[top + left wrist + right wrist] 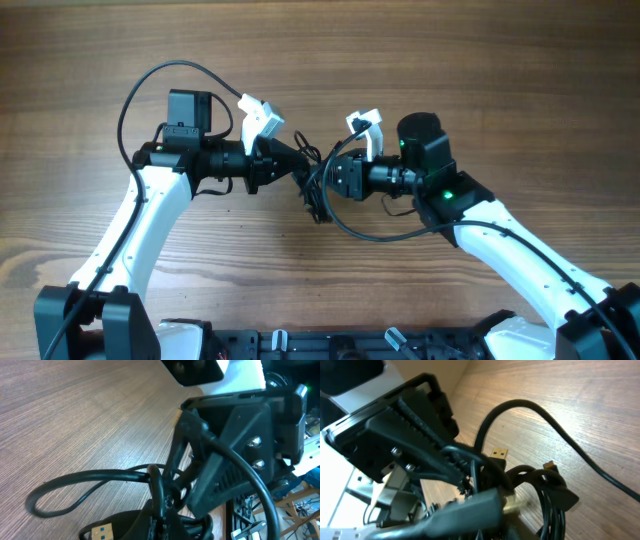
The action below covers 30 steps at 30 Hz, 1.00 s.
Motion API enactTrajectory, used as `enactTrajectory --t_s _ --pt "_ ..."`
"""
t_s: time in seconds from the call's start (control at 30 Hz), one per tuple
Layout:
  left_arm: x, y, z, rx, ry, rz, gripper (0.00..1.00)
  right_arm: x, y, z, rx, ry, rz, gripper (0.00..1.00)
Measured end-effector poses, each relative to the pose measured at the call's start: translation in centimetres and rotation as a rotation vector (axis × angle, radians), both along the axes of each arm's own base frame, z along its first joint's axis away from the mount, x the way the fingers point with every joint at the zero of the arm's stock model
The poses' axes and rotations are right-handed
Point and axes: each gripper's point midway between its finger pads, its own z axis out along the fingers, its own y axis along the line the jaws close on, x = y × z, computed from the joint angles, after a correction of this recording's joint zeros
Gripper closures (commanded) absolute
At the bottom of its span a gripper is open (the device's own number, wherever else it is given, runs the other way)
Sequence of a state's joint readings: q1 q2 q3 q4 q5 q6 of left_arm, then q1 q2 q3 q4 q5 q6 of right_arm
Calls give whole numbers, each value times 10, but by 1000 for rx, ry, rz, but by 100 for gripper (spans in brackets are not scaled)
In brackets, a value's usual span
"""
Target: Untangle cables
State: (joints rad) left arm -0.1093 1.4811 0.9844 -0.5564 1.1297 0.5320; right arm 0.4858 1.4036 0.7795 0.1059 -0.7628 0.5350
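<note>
Closest to the right wrist lens, a knot of thin black flexible cables is seen, with a metal-shelled USB plug poking out of it and one strand arching away over the light-brown wood-grain table. From overhead, the knot is held up between the two arms near the middle of the table, a few strands hanging below it.

The left gripper is closed, and the tangle is pinched at its black fingertips. The right gripper is pressed into the same knot from the opposite side; whether its jaws are clamped on a strand or parted cannot be told, since they are buried in cord. In the left wrist view, a long loop is laid out to the left above the table, and a blue-tongued USB plug is visible at the bottom edge.
</note>
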Motion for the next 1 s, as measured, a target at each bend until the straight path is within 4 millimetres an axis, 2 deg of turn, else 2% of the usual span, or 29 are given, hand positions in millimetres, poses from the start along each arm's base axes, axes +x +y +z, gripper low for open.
enactTrajectory --t_s 0.13,0.47,0.77,1.0 --pt "0 0 0 -1 1 -1 96 19 -26 1 6 -8 -53 66" --pt "-5 -3 8 -51 15 -26 96 12 -23 -9 -35 -4 -35 67" --pt "-14 -8 21 -132 25 -74 96 12 -22 -8 -36 -33 -20 70" --pt "-12 -8 19 -121 21 -68 96 -10 -14 2 40 17 102 70"
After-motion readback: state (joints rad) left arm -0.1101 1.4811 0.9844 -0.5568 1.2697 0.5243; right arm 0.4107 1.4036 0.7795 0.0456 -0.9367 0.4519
